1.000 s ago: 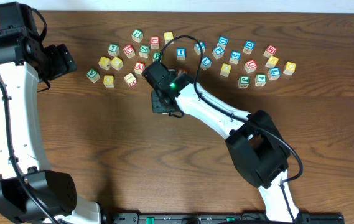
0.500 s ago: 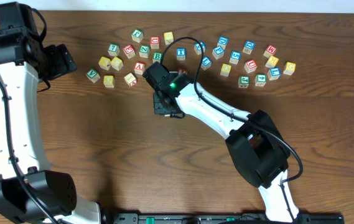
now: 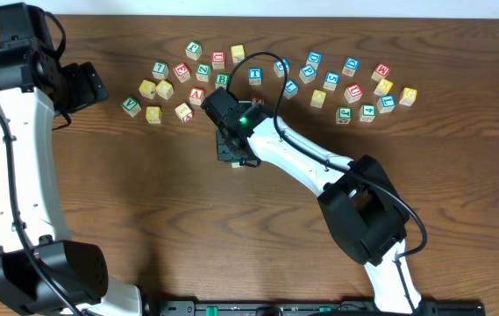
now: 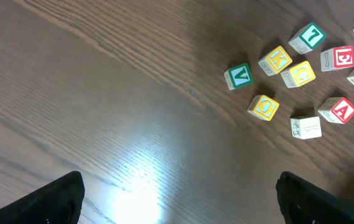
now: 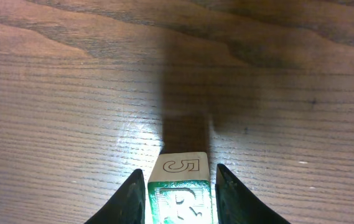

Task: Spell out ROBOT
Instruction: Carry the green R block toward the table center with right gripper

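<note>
My right gripper (image 5: 178, 177) is slightly open around the green-lettered R cube (image 5: 180, 200); the cube's face with a 5 points away from the wrist. It sits low over the bare wood at the table's middle, below the scattered cubes (image 3: 234, 158). The overhead view hides the R cube under the gripper. A yellow O cube (image 4: 264, 107) lies in the left cluster (image 3: 153, 113). A green-lettered cube (image 3: 222, 80) and a blue T cube (image 3: 255, 75) lie in the far row. My left gripper (image 4: 180, 202) is open and empty, raised at the far left (image 3: 91, 85).
Several lettered cubes are scattered along the far side of the table, from a left cluster (image 3: 163, 88) to a right group (image 3: 363, 88). Red-lettered cubes such as A (image 4: 340, 110) and E (image 4: 338, 58) lie among them. My right arm (image 3: 319, 167) crosses the middle.
My right gripper has moved a little down and toward the near side with the R cube, then opened slightly. The left arm has not moved.
</note>
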`<state>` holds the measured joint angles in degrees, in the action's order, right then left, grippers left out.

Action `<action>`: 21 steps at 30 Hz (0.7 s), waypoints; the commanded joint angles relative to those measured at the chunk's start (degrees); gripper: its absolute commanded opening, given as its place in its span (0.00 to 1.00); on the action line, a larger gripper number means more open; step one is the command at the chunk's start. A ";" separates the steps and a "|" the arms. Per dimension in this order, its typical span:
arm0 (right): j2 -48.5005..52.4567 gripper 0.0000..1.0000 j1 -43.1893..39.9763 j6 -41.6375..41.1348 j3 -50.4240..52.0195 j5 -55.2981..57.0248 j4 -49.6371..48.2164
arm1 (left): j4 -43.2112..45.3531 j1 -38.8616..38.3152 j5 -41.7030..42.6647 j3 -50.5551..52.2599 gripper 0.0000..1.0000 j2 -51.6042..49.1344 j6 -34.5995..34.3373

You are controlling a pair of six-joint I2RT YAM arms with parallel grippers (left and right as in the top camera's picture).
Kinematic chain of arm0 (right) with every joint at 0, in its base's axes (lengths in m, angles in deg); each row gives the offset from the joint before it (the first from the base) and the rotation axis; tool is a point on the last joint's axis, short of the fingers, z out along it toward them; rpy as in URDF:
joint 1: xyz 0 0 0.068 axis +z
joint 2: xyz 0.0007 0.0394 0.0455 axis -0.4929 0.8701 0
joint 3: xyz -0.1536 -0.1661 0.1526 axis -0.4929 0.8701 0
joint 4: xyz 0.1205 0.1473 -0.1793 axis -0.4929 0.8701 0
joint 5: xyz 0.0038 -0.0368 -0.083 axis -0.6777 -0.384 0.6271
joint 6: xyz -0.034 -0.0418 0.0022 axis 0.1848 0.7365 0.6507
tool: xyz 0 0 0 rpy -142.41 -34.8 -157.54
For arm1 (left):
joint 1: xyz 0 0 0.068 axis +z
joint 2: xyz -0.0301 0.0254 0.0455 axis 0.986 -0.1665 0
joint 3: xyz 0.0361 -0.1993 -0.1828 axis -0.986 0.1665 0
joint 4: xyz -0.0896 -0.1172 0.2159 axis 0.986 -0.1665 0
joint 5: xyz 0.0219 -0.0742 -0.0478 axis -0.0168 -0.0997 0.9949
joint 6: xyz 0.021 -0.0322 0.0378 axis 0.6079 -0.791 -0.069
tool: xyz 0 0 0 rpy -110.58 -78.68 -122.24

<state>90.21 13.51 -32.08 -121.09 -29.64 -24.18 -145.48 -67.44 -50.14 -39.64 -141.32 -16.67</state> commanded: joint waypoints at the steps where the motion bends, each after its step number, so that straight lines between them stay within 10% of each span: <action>1: 0.28 0.32 0.15 -1.29 -0.35 0.87 0.02 | -0.17 -0.02 -0.33 -0.33 0.98 -0.66 -0.07; 21: 1.79 0.27 0.83 -1.66 -0.24 0.24 0.61 | -0.17 -0.02 -0.33 -0.33 0.98 -0.66 -0.07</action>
<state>90.98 13.80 -32.97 -121.09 -29.69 -23.17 -145.48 -67.47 -50.14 -39.64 -141.32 -16.67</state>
